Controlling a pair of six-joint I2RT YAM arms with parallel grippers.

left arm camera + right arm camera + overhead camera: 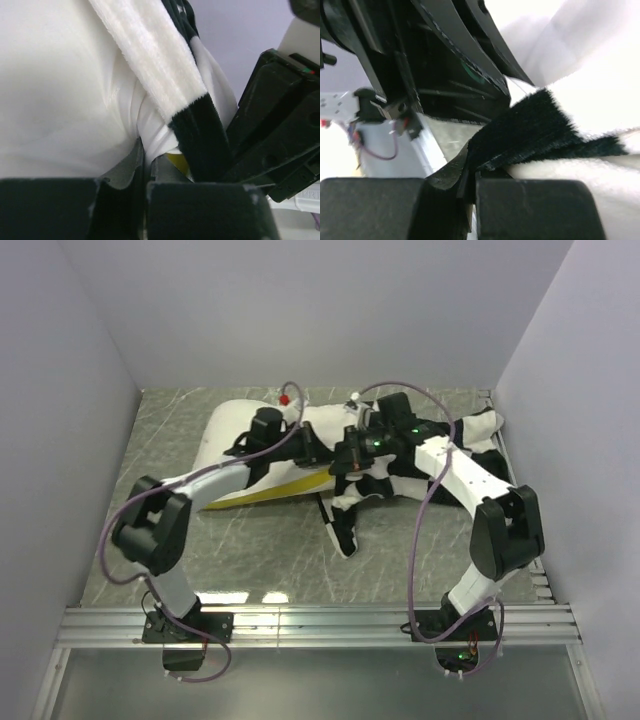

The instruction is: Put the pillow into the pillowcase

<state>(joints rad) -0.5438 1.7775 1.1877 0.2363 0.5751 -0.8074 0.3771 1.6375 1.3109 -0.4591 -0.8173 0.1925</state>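
Observation:
The cream-white pillow (235,430) lies at the back left of the table, its yellow band (285,487) along the near edge. The black-and-white pillowcase (470,435) is bunched to its right, with one flap (345,530) trailing toward the front. My left gripper (318,450) is shut on a pinch of the pillow's smooth white cloth (145,135). In the left wrist view the pillowcase's fuzzy edge (150,55) crosses just beyond that left gripper (146,160). My right gripper (350,455) sits close beside the left one. The right wrist view shows the right gripper (470,175) shut on a black fuzzy edge of the pillowcase (530,130).
Pale walls close the table in at the left (60,420), back and right (580,390). A metal rail (320,622) runs along the near edge by the arm bases. Purple cables (420,530) loop off both arms. Grey marbled table surface (260,550) shows in front of the pillow.

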